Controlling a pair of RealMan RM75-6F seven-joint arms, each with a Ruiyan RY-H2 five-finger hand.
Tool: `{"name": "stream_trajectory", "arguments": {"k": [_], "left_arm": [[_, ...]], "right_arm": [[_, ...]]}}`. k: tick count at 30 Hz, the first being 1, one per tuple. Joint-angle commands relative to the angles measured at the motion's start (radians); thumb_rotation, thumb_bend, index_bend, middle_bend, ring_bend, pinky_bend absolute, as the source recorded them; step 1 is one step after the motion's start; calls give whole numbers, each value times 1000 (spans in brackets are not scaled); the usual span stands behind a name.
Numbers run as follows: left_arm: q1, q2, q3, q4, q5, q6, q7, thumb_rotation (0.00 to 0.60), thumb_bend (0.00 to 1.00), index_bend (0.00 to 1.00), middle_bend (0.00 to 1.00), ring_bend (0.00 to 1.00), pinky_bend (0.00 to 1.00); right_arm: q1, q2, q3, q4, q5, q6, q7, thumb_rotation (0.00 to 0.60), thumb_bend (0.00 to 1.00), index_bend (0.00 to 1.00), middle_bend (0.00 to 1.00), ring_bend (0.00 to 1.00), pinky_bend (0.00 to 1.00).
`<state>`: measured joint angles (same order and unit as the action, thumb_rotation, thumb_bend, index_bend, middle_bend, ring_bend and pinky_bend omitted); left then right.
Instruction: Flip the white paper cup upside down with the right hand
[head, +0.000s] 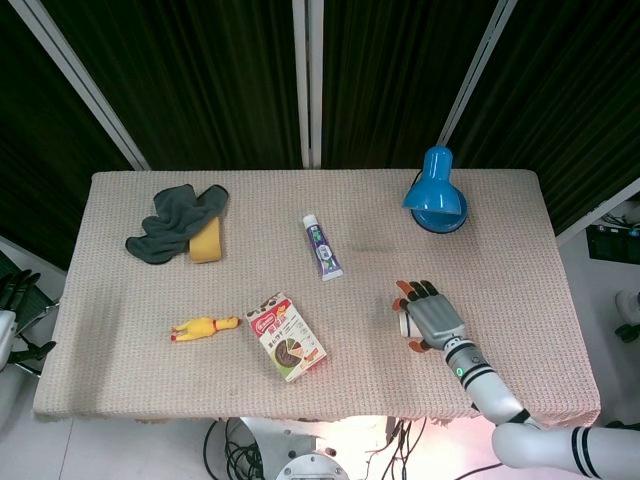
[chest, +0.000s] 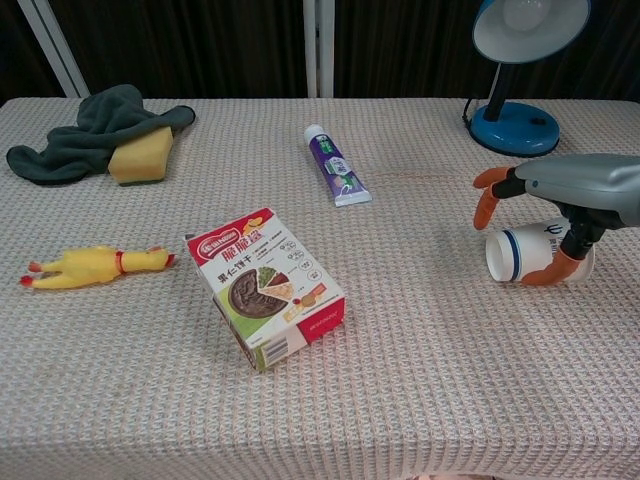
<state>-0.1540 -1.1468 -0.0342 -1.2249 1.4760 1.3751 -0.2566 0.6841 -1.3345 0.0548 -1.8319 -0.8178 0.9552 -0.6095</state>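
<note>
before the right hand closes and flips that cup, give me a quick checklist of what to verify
1. White paper cup lies on its side, base pointing toward the food box: ok, it can be grasped.
2. Right hand is over the cup, fingers arched across it: ok.
3. Fingers actually pressing on the cup wall: cannot tell; the thumb tip sits at the cup's near side, but contact is unclear.
4. Bare table around the cup for the flip: ok; the toothpaste tube and blue lamp stand well apart.
5. Left hand off the table edge, out of the way: ok.
</note>
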Motion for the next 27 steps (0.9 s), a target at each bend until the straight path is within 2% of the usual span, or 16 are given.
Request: {"name": "stream_trajectory", "arguments": {"k": [1,12,14,21,27], "left_arm": [[2,-1,1,5,-1,-1,-10,600,57,57,27,0,61],[1,-6,5,25,3,-11,-42,600,57,57,27,0,61],[1,-8,5,29,4,-10,-45,600,57,57,27,0,61],[5,-10,7,38,2,-9,-58,600,58,57,27,0,61],[7,-12,8,41,4,-8,-64,600,58,57,27,0,61]], "right_arm": [[15,-10,-5,0,27,12,-19,600,129,321,40,0,0],[46,-27,-24,1,115,61,-95,600,130,333,40,0,0],[53,-33,-26,3,126,64,-103,600,139,363,42,0,0],[45,-63,-26,22,83,109,-85,600,188,609,94,0,0],[24,-37,-13,-5,29,133,-26,600,198,641,101,0,0]]}}
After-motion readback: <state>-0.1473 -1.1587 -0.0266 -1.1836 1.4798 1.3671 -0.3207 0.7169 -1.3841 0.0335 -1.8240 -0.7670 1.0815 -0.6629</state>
